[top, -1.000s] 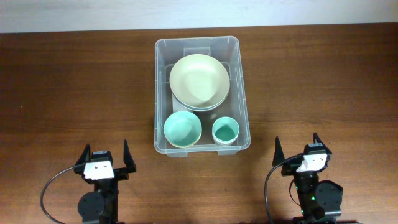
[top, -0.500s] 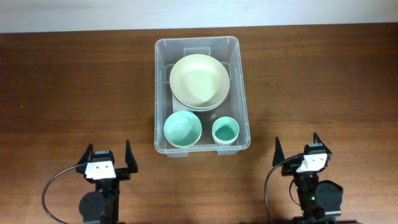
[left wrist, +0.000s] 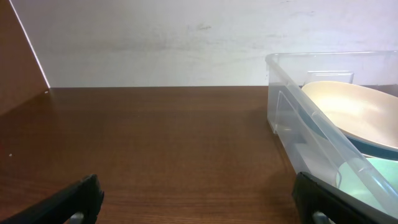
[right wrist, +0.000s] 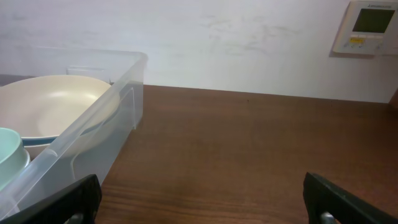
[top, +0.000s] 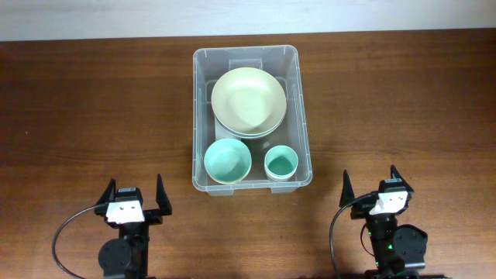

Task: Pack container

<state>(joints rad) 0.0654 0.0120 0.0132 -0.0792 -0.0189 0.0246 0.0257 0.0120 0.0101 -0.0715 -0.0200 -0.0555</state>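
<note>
The clear plastic container [top: 203, 116] stands at the table's middle, toward the back. Inside it a large cream bowl [top: 249, 100] rests on a stack of plates, with a mint-green bowl [top: 228, 160] and a small teal cup [top: 281, 163] at its near end. My left gripper [top: 135, 193] sits open near the front edge, left of the container, nothing between its fingers. My right gripper [top: 370, 180] is open at the front right, also holding nothing. The left wrist view has the container [left wrist: 292, 118] on its right; the right wrist view has the container [right wrist: 118, 118] on its left.
Bare brown wooden table [top: 93, 116] spreads to both sides of the container. A white wall [left wrist: 155, 37] runs behind the table's far edge. A small wall thermostat [right wrist: 368, 26] shows at the upper right of the right wrist view.
The left arm has shifted very slightly. Everything else is unchanged.
</note>
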